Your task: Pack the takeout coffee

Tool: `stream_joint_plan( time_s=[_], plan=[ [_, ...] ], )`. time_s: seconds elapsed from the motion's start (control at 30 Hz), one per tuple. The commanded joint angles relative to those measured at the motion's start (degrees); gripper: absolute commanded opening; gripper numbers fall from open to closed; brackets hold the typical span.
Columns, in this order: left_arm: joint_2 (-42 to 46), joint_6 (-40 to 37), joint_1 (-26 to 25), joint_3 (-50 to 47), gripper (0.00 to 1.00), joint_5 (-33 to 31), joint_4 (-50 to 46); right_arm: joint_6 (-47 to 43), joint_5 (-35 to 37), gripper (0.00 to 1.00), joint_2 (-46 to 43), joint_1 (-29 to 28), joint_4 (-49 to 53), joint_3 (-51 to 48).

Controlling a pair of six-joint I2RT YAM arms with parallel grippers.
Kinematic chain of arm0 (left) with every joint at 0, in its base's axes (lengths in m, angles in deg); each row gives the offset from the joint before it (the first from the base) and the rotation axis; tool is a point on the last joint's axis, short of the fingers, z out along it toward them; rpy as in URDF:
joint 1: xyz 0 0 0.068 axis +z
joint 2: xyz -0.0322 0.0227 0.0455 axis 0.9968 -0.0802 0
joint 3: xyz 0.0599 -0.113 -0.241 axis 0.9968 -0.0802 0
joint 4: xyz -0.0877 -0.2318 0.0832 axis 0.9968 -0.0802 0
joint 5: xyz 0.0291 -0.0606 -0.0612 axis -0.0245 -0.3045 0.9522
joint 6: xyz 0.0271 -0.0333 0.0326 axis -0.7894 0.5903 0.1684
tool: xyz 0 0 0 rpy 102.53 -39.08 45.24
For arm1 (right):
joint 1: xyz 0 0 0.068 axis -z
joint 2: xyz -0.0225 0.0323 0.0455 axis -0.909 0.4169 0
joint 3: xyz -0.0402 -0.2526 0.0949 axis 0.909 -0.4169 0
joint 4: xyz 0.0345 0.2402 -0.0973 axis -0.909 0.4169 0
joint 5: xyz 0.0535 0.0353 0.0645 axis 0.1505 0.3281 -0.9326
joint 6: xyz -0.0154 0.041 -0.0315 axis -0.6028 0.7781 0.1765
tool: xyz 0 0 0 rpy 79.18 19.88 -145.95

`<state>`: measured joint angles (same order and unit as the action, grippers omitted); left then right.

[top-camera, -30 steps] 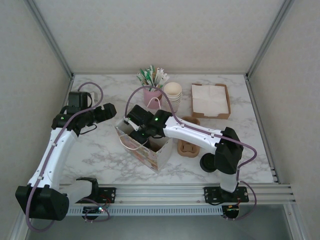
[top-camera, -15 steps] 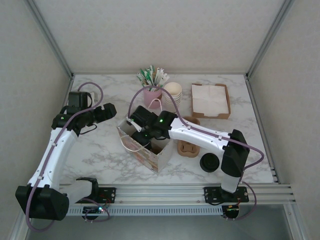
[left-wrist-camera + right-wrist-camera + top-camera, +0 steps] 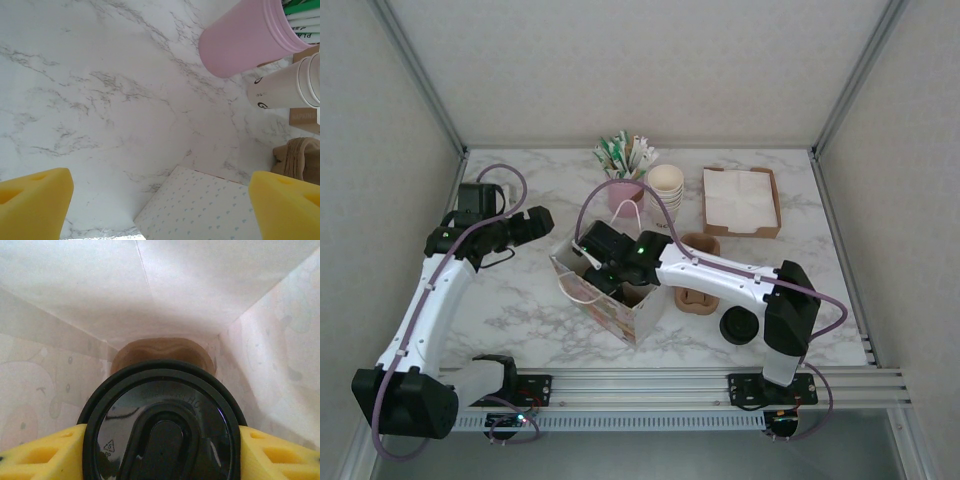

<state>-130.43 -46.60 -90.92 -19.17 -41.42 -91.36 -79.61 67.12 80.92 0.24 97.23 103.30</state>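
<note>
1. Coffee (image 3: 161, 405) is down inside the bag (image 3: 200, 285), our right gripper (image 3: 162, 452) closed on its top.
2. Our left gripper (image 3: 160, 205) hangs wide open, empty (beside the bag).
3. If we release off-centre over the tan tray (image 3: 162, 351) below, it could tip and spill.

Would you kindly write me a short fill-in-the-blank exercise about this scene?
The right gripper holds the takeout coffee by its ___ lid.
The coffee is inside the paper ___.
The jaws of the left gripper stand ___.
The straws stand in a ___ cup.
Missing: black; bag; open; pink.
</note>
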Motion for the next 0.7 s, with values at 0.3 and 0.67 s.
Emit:
stream_joint_plan(
  time_s=[0.3, 0.67],
  plan=[
    [-0.07, 1.12, 0.2, 0.48, 0.91, 1.13, -0.4, 2.85, 0.65, 0.58, 1.81, -1.15, 3.1, -6.26],
    [-0.12, 1.1, 0.16, 0.49, 0.91, 1.15, -0.45, 2.82, 0.48, 0.6, 1.19, -1.18, 3.02, -5.3]
  ],
)
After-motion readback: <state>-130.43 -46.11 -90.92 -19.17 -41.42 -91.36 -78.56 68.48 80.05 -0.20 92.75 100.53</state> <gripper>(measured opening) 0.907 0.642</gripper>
